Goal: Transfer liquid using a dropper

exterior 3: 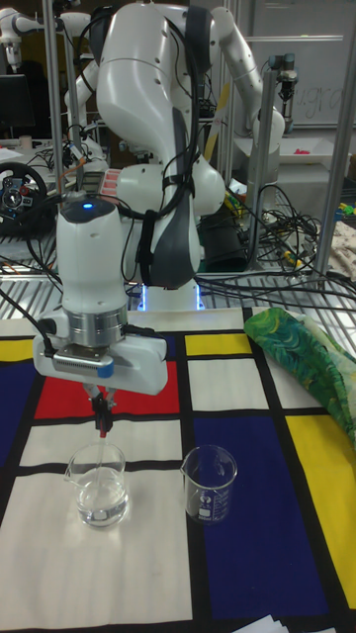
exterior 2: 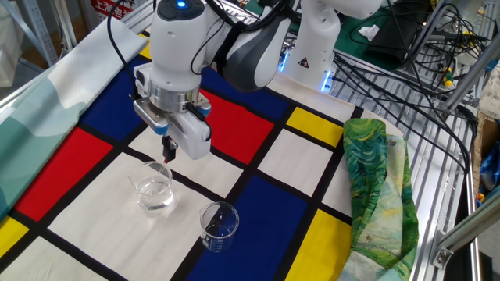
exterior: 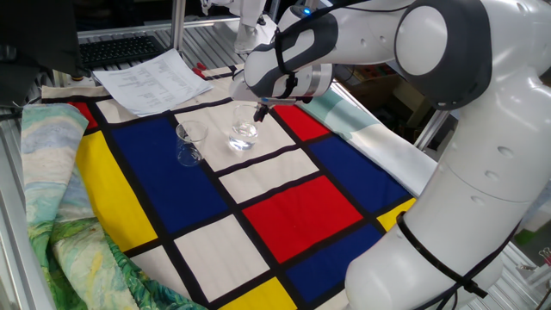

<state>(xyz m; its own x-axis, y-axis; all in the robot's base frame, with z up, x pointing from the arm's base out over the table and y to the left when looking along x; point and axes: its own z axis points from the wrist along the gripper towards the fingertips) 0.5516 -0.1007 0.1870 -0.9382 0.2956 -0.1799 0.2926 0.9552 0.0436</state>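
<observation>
One dropper (exterior 3: 101, 420) hung upright, pinched by its red bulb in the gripper (exterior 3: 100, 401), tip inside the rounder glass (exterior 3: 100, 487) with its liquid (exterior 3: 101, 511). Straight down was the line; the empty beaker (exterior 3: 210, 484) stood just beside, toward the green cloth (exterior 3: 307, 354).

You see a colour-block tablecloth (exterior 2: 258, 195) on the table. A green painted cloth (exterior 2: 375, 187) lies bunched at its 3 o'clock edge. Printed papers (exterior: 151, 79) rest at 11 o'clock in one fixed view.

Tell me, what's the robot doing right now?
End effector shut on dropper, poised above rounder glass. Liquid in that glass. Beaker alongside, nothing blocking.
</observation>
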